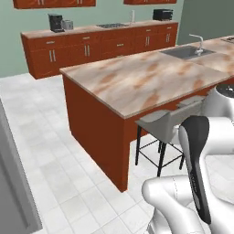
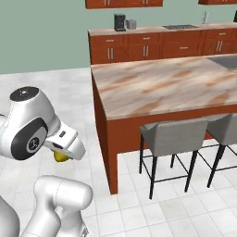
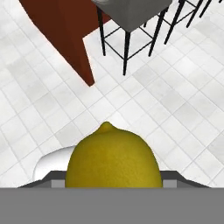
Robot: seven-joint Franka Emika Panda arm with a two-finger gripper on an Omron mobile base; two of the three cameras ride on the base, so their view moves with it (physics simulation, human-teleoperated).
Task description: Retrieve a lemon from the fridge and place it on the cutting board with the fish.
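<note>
Hand view — hand [image 3: 111, 186] gripping lemon [image 3: 112, 162] | pointed down over floor tiles [image 3: 175, 109] — beside stool [image 3: 131, 17]

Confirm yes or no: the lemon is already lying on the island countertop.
No. In the hand view the lemon sits at the pincer above the white floor tiles, well off the island countertop.

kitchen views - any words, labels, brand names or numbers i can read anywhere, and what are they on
None: no readable text in any view.
The coffee machine and toaster oven on the back counter are too small to show any label.
The round emblem on the arm's joint cap is a symbol, not letters.
The lemon held in the gripper carries no sticker or mark.
</note>
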